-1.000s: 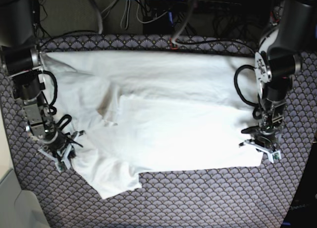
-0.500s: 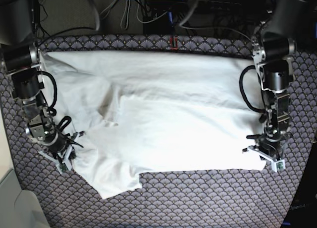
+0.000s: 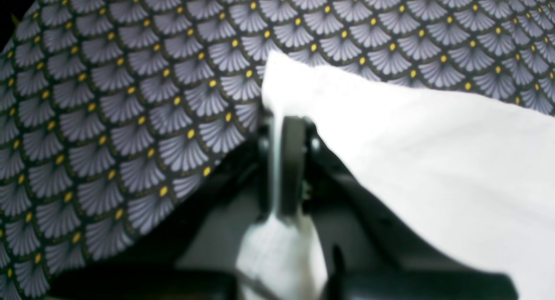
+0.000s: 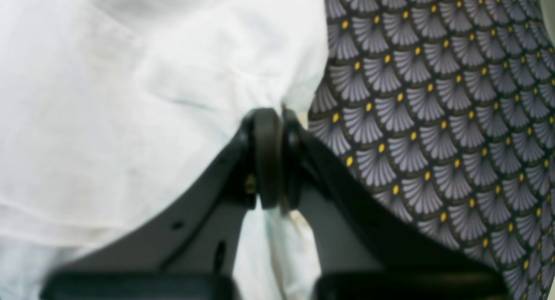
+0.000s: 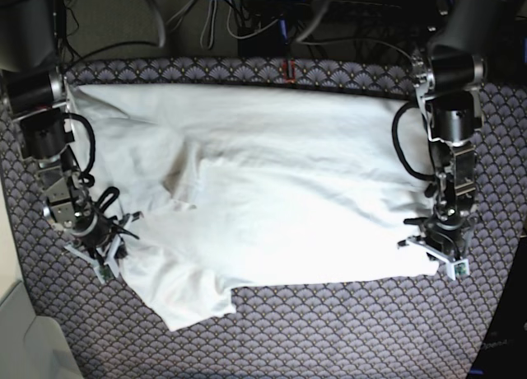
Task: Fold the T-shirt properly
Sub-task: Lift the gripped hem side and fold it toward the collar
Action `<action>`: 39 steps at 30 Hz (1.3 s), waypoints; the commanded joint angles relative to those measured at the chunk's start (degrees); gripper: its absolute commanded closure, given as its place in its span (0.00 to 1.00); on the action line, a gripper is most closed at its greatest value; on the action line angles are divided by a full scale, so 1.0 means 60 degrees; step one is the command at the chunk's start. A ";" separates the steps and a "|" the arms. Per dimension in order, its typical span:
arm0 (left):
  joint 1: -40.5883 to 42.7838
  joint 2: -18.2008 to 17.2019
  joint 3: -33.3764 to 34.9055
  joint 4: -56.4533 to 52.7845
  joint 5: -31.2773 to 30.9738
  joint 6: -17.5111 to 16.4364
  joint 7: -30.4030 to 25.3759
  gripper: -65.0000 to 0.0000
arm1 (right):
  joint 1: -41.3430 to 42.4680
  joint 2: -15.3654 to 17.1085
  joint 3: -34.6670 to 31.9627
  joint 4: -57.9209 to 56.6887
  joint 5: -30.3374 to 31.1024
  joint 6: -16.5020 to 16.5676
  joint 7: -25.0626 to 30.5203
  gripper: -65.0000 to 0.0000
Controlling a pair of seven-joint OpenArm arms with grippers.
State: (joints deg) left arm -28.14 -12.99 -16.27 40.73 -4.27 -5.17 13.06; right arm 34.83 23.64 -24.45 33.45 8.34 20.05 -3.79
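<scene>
A robotics lab: two black arms (image 5: 49, 140) mounted over a tabletop (image 5: 329, 329) under fan-patterned cloth, with loose cables (image 5: 247, 21) tangled on the floor behind it.

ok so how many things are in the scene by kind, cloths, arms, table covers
white T-shirt: 1
robot arms: 2, the left gripper and the right gripper, each with jaws shut on an edge of the T-shirt
patterned table cover: 1
total: 4
</scene>
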 commanded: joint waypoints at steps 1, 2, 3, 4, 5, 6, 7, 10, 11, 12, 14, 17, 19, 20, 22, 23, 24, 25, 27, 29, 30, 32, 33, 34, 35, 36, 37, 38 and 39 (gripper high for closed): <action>-0.0299 -0.0098 -0.0006 0.0193 -0.0013 0.0004 -0.0235 0.99 | 0.0181 0.0156 0.0272 0.0220 0.0068 -0.0038 0.0214 1.00; -0.0299 -0.0098 -0.0006 0.0223 -0.0013 0.0004 -0.0235 0.99 | 0.0122 0.0156 0.0492 0.0395 0.0068 -0.0024 0.0214 1.00; -0.0299 -0.0098 -0.0006 0.0237 -0.0013 0.0004 -0.0235 0.99 | -0.0039 0.0229 0.0668 0.0600 0.0068 -0.0024 0.0156 1.00; -0.0299 -0.0098 -0.0006 0.0237 -0.0013 0.0004 -0.0235 0.99 | -0.0186 0.0331 0.0814 0.0835 0.0068 -0.0024 0.0141 1.00; -0.0299 -0.0098 -0.0006 0.0237 -0.0013 0.0004 -0.0235 0.99 | -0.0347 0.0390 0.0946 0.1113 0.0068 -0.0024 0.0141 1.00; -0.0299 -0.0098 -0.0006 0.0237 -0.0013 0.0004 -0.0235 0.99 | -0.0479 0.0405 0.1020 0.1333 0.0068 -0.0024 0.0141 1.00; -0.0299 -0.0098 -0.0006 0.0237 -0.0013 -0.0010 -0.0235 0.99 | -0.0611 0.0434 0.1122 0.1524 0.0068 -0.0024 0.0141 1.00; -0.0284 -0.0098 -0.0006 0.0237 -0.0013 -0.0025 -0.0235 0.99 | -0.0918 0.0639 0.1342 0.1978 0.0068 -0.0024 0.0097 1.00; -0.0284 -0.0098 -0.0006 0.0237 -0.0013 -0.0025 -0.0235 0.99 | -0.1036 0.0654 0.1444 0.2124 0.0068 -0.0024 0.0009 1.00; -0.0284 -0.0098 -0.0006 0.0237 -0.0013 -0.0025 -0.0235 0.99 | -0.1167 0.0712 0.1576 0.2344 0.0068 -0.0024 -0.0093 1.00; -0.0138 -0.0098 -0.0006 0.0252 -0.0086 -0.0025 -0.0235 0.99 | -0.1490 0.0844 0.1825 0.2828 0.0068 -0.0024 -0.0240 1.00; -0.0064 -0.0098 -0.0021 0.0340 -0.0086 -0.0040 -0.0235 0.99 | -0.2061 0.0917 0.2192 0.3692 0.0068 -0.0024 -0.0298 1.00; -0.0020 -0.0098 -0.0035 0.0560 -0.0086 -0.0040 -0.0235 0.99 | -0.2413 0.1005 0.2294 0.4205 0.0068 -0.0024 -0.0298 1.00; 0.0097 -0.0098 -0.0035 0.0677 -0.0101 -0.0025 -0.0235 0.99 | -0.2559 0.1020 0.2294 0.4425 0.0068 -0.0024 -0.0298 1.00; 0.0258 -0.0083 -0.0035 0.1043 -0.0101 -0.0010 -0.0235 0.99 | -0.2852 0.1035 0.2294 0.4806 0.0068 -0.0024 -0.0313 1.00; 0.0346 -0.0083 -0.0050 0.1263 -0.0101 -0.0010 -0.0206 0.99 | -0.3014 0.1049 0.2294 0.4981 0.0068 -0.0024 -0.0313 1.00; 0.0404 -0.0083 -0.0050 0.1439 -0.0101 0.0004 -0.0089 0.99 | -0.3145 0.1049 0.2309 0.5157 0.0068 -0.0024 -0.0313 1.00; 0.0419 -0.0083 -0.0064 0.1585 -0.0101 0.0004 0.0058 0.99 | -0.3263 0.1064 0.2309 0.5289 0.0068 -0.0024 -0.0313 1.00; 0.0522 -0.0083 -0.0064 0.1952 -0.0116 0.0004 0.0307 0.99 | -0.3585 0.1210 0.2324 0.5699 0.0068 -0.0024 -0.0313 1.00; 0.0683 -0.0083 -0.0064 0.2391 -0.0116 0.0004 0.0424 0.99 | -0.3922 0.1225 0.2558 0.6124 0.0068 -0.0024 -0.0313 1.00; 0.0756 -0.0083 -0.0064 0.2538 -0.0116 0.0004 0.0424 0.99 | -0.4127 0.1225 0.2748 0.6329 0.0068 -0.0024 -0.0313 1.00; 0.0771 -0.0083 -0.0064 0.2582 -0.0116 0.0004 0.0424 0.99 | -0.4406 0.1210 0.3100 0.6681 0.0068 -0.0024 -0.0313 1.00; 0.0771 -0.0083 -0.0064 0.2582 -0.0116 0.0004 0.0424 0.99 | -0.4508 0.1210 0.3188 0.6857 0.0068 -0.0024 -0.0313 1.00; 0.0785 -0.0083 -0.0064 0.2596 -0.0116 0.0004 0.0424 0.99 | -0.4640 0.1225 0.3261 0.7033 0.0068 -0.0024 -0.0313 1.00; 0.0800 -0.0083 -0.0064 0.2611 -0.0116 0.0004 0.0424 0.99 | -0.4787 0.1240 0.3320 0.7194 0.0068 -0.0024 -0.0313 1.00; 0.0800 -0.0083 -0.0064 0.2611 -0.0116 0.0004 0.0424 0.99 | -0.4904 0.1240 0.3408 0.7355 0.0068 -0.0009 -0.0313 1.00; 0.0800 -0.0083 -0.0079 0.2596 -0.0116 0.0004 0.0424 0.99 | -0.5006 0.1240 0.3481 0.7472 0.0068 -0.0009 -0.0313 1.00; 0.0800 -0.0083 -0.0079 0.2596 -0.0116 0.0004 0.0424 0.99 | -0.5138 0.1240 0.3569 0.7589 0.0068 -0.0009 -0.0313 1.00; 0.0815 -0.0083 -0.0079 0.2626 -0.0116 0.0004 0.0424 0.99 | -0.5285 0.1240 0.3642 0.7721 0.0068 -0.0009 -0.0313 1.00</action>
State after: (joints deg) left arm -21.56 -12.69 -16.51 55.20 -4.73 -5.39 17.45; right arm 2.20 29.95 -3.29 78.74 8.34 20.51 -7.05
